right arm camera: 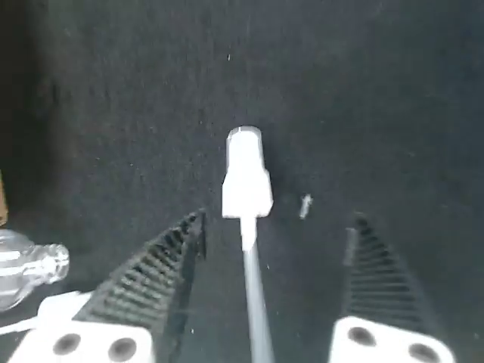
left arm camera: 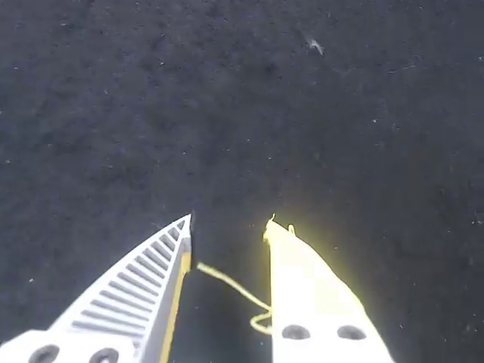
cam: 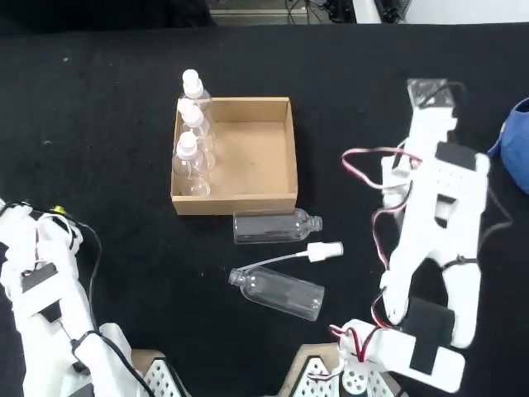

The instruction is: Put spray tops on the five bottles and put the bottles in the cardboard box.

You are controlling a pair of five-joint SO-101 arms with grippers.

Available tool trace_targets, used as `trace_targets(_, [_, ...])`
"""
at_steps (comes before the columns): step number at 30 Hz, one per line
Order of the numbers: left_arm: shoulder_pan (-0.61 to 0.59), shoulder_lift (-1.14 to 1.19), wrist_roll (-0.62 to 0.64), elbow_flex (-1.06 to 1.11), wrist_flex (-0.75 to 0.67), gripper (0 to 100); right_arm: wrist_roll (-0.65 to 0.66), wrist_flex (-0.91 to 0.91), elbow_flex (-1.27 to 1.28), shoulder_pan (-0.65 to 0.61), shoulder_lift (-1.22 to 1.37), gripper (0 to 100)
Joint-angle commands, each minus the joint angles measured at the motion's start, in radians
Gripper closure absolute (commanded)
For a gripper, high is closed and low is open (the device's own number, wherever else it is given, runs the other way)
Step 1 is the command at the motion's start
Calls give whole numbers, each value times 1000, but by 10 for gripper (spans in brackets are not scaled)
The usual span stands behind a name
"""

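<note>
Just laid down a top (right arm camera: 246, 178): right gripper (right arm camera: 277, 218) gapes astride it, apparently no longer gripping; moving away comes next. Left gripper (left arm camera: 230, 221) shut.

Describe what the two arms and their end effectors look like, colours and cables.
Both arms are white. The right arm has black panels and looping red and white cables; the right end effector has black ridged fingers. The left arm carries a black cable; the left end effector has a white ridged finger, a yellow-tinted finger and a thin yellow strand.
</note>
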Motion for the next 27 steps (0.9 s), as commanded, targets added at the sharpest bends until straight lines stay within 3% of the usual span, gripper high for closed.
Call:
trace_targets(1, [15,-9,-6,-54,9,970,-9,132,-151,14,-7,711])
trace_targets(6, [15,-8,-6,-54,9,970,81,173,-127,-5,-24,801])
trace_targets(12, [15,-6,-6,-54,9,970,258,178,73,-38,-232,807])
trace_targets(15, [15,-8,-6,-54,9,970,465,189,223,-75,-403,808])
trace_targets(21, [10,-11,-6,-54,9,970,1013,238,510,-87,-628,808])
trace_targets(27, [8,-12,-6,-54,9,970,1249,212,667,-135,-691,847])
